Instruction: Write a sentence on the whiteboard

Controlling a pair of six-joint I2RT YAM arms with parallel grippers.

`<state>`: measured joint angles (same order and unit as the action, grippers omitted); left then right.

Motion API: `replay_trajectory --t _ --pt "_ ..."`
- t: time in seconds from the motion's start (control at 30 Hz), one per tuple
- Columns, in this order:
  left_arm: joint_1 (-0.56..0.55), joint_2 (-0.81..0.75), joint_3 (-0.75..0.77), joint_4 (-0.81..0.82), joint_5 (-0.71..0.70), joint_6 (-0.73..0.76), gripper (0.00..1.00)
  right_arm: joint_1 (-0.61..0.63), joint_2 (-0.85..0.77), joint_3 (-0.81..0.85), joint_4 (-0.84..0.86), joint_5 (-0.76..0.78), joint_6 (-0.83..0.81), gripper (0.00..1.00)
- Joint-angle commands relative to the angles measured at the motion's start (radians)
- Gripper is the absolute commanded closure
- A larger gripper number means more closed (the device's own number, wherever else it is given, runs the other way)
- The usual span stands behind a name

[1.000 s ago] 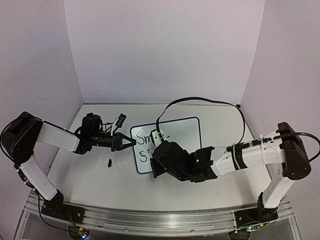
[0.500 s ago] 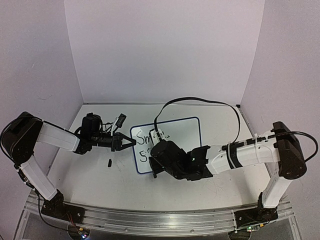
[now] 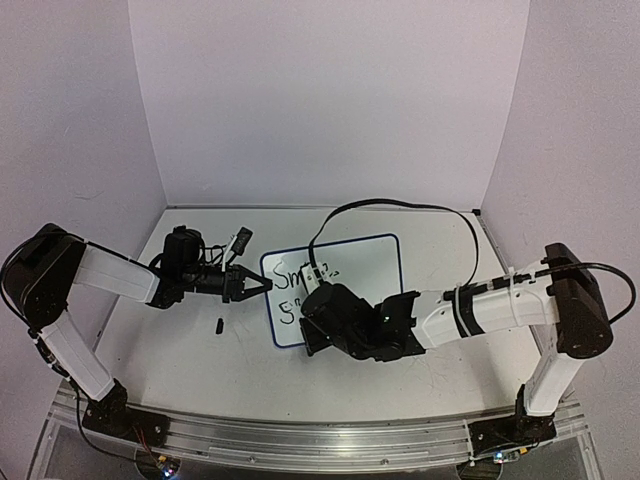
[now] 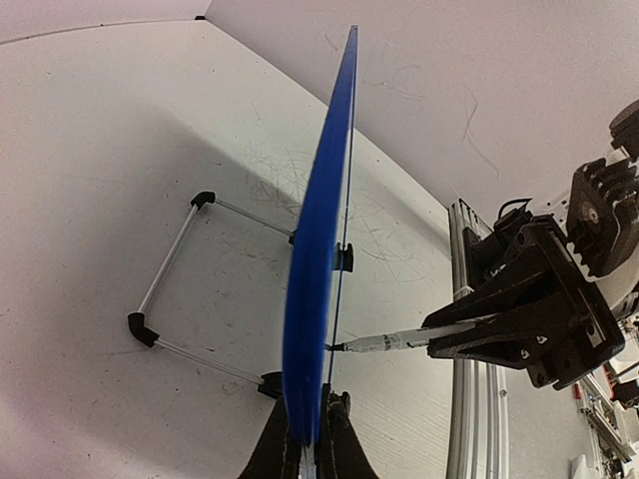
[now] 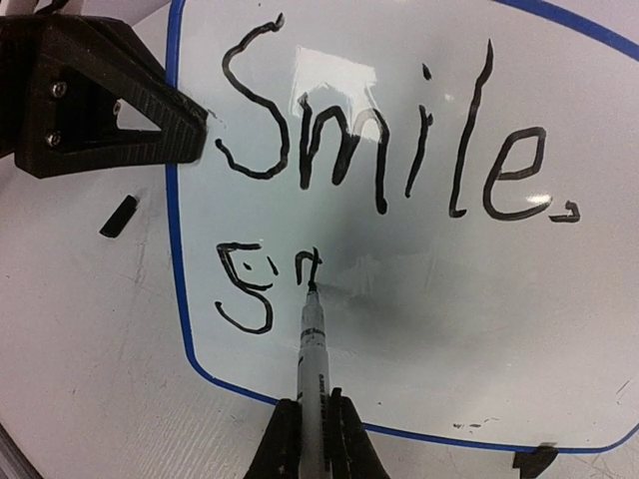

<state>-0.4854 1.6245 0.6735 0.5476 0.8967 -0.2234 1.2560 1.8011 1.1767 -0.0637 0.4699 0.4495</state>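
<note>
The whiteboard (image 3: 355, 270) with a thin blue rim stands tilted on the table, also seen edge-on in the left wrist view (image 4: 319, 279) and face-on in the right wrist view (image 5: 399, 299). The sentence (image 5: 389, 140) reads "Smile." with "S" and a part-drawn letter (image 5: 270, 284) below. My left gripper (image 3: 262, 284) is shut on the board's left rim (image 4: 310, 439). My right gripper (image 3: 318, 318) is shut on a marker (image 5: 314, 369) whose tip touches the board at the second line; the marker shows in the left wrist view (image 4: 399, 341).
A small black cap (image 3: 218, 324) lies on the table left of the board, also in the right wrist view (image 5: 120, 216). The board's wire stand (image 4: 170, 289) rests behind it. Purple walls enclose the table; a metal rail (image 3: 300, 440) runs along the near edge.
My right arm shifted slightly left over the board while the marker stays on the second line. The left arm and the board have not moved.
</note>
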Motion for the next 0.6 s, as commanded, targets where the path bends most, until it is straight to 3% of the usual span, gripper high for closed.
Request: replay_trajectory --t 0.0,0.57 --pt "-0.007 0.009 0.008 -0.059 -0.064 0.055 1.00 -0.003 0.020 0.017 -0.018 -0.013 0.019 1.00" --pt "-0.007 0.008 0.004 -0.059 -0.065 0.056 1.00 -0.002 0.042 0.016 -0.076 -0.054 0.068 1.00"
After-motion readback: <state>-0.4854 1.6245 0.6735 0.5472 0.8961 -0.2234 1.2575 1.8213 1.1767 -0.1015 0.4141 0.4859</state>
